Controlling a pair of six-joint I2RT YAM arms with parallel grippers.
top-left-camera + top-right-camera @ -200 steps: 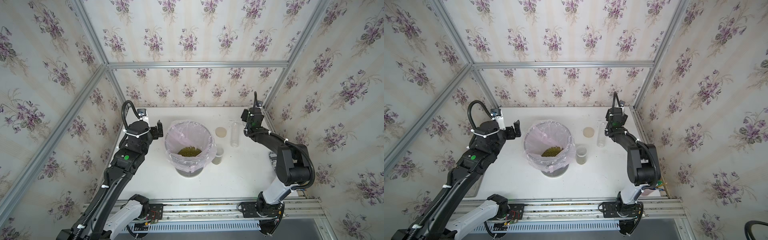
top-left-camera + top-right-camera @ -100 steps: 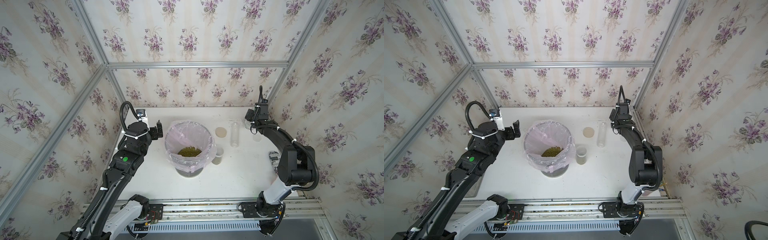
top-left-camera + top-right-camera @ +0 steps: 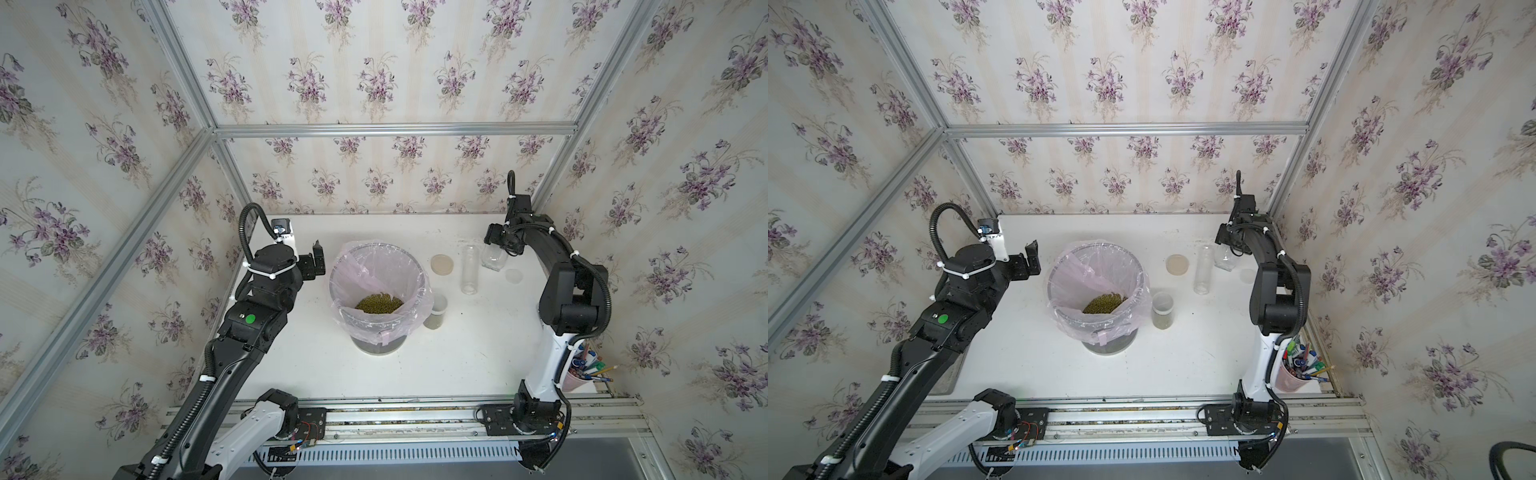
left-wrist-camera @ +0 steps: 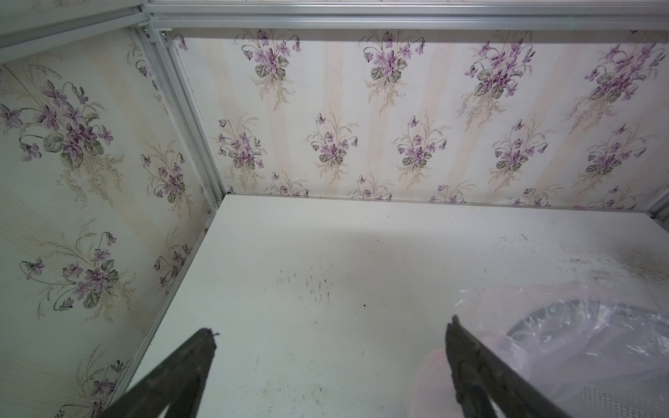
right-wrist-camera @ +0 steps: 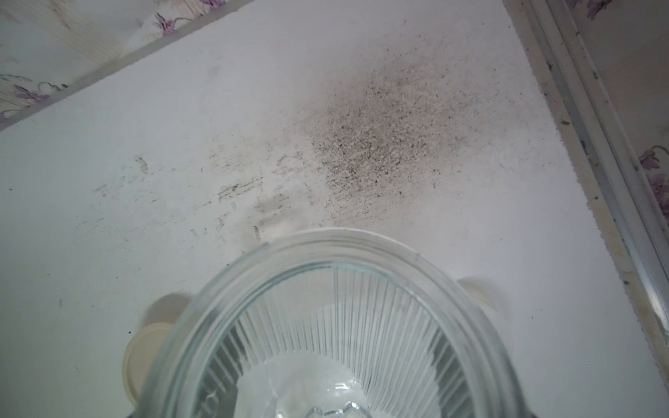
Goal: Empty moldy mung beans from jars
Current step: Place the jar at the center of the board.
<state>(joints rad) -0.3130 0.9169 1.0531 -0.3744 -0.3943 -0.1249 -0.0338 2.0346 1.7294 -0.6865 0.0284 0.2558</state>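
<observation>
We read the right pincer (image 3: 498, 251) as closed around a ribbed clear glass jar (image 5: 344, 325), held low over the far right corner of the worktop (image 3: 457, 365). Its fingers are hidden in the right wrist view, but the jar's mouth fills that view and no beans show inside. We judge this jar is emptied and is being parked out of the way, near a whitish lid (image 3: 514, 276). The tall slim jar (image 3: 470, 269) stands empty just beside it, with a tan lid (image 3: 441, 264) lying flat nearby.

The mung beans (image 3: 379, 302) lie heaped in the pink-lined bin (image 3: 361, 270) at the worktop's middle. A small jar (image 3: 436, 311) just beside the bin shows olive in its lower part, so it is likely the one left to pour. The left pincer (image 4: 331, 333) stands wide and empty beside the bin's rim, on the side toward the left edge, probably ready to steady the bin.
</observation>
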